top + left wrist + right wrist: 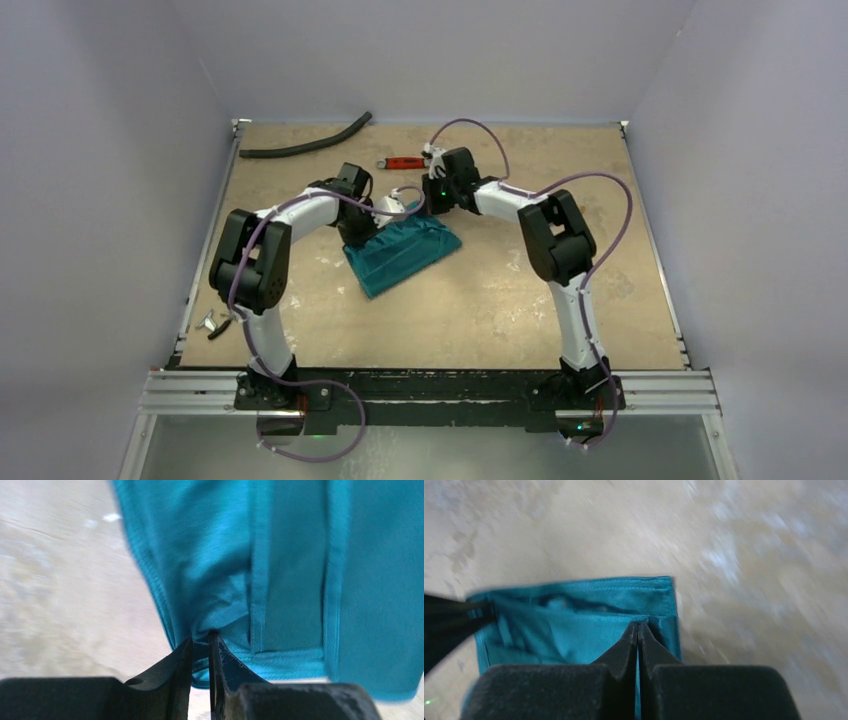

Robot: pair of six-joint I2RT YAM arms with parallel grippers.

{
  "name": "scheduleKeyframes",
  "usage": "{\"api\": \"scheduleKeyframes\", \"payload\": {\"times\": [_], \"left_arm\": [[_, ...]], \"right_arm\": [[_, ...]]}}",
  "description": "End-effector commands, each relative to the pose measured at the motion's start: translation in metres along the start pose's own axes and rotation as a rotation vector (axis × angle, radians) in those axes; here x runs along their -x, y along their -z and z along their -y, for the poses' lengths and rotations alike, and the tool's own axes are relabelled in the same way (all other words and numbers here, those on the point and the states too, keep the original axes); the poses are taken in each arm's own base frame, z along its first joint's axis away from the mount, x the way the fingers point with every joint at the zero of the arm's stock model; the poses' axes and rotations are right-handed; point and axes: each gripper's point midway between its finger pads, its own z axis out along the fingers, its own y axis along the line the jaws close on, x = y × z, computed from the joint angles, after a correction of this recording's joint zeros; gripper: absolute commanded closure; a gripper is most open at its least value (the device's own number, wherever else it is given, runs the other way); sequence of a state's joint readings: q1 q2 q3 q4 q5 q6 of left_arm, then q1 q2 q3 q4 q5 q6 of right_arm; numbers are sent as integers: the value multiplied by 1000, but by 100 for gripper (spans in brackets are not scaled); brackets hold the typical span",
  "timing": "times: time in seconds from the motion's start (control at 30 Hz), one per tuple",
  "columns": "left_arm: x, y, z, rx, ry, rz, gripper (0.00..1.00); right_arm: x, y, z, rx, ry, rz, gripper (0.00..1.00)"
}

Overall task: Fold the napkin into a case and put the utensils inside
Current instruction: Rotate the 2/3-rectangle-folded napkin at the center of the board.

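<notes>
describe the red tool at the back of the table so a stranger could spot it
On the tan table, look to the far edge, where a long black hose curves along the left. Just right of the hose's end lies the red-handled tool. It is small, straight and the only red thing there, unlike the big teal napkin nearer the middle.

Soft, even overhead light with faint shadows; both wrist views motion-blurred.

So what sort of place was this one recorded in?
Probably a lab robot workcell: plain pale walls box in a tan table, an aluminium rail edges its near side, and a red-handled wrench and black hose lie beyond the napkin.
</notes>
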State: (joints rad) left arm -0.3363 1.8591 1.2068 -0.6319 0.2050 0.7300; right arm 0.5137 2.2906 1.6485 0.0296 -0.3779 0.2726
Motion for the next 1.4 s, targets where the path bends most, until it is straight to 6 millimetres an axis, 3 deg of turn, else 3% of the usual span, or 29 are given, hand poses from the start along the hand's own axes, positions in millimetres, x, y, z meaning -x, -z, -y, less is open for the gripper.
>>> {"api": "scheduleKeyframes", "payload": {"times": [0.0,0.13,0.27,0.33,0.4,0.53,0.6,0.7,0.77,0.83,0.93,1.03,1.13,1.2,1.37], "left_arm": [[3,-19,-54,171,-53,-63,84],[27,-23,-84,220,-76,-50,84],[62,-29,-104,238,-89,-14,84],[85,-30,-103,238,-108,18,83],[107,-27,-100,229,-113,62,79],[144,9,-96,216,-64,174,71],[150,36,-94,219,-27,207,68],[145,82,-93,227,62,275,60],[130,104,-97,228,147,304,57],[108,112,-95,214,204,294,56],[63,100,-92,211,248,222,56],[25,80,-90,186,317,157,57],[3,63,-86,129,371,119,59],[0,53,-75,79,376,118,60],[24,46,-43,8,287,145,64]], "right_arm": [[-28,34,20,-130,-32,-22,100],[-71,63,22,-175,-111,-22,100],[-117,90,-3,-135,-189,-31,100],[-133,99,-20,-107,-200,-37,100],[-143,105,-39,-68,-206,-49,100],[-143,119,-64,-16,-207,-85,100],[-121,126,-64,-25,-179,-55,100],[-75,129,-70,-6,-124,18,100],[-52,119,-73,13,-92,45,100],[-33,101,-76,40,-46,47,99],[-13,66,-73,68,-22,50,99],[-12,39,-64,64,-25,16,100],[-21,26,-42,-9,-34,-2,100],[-31,29,-28,-45,-44,-10,100],[-61,48,-10,-92,-94,13,100]]}}
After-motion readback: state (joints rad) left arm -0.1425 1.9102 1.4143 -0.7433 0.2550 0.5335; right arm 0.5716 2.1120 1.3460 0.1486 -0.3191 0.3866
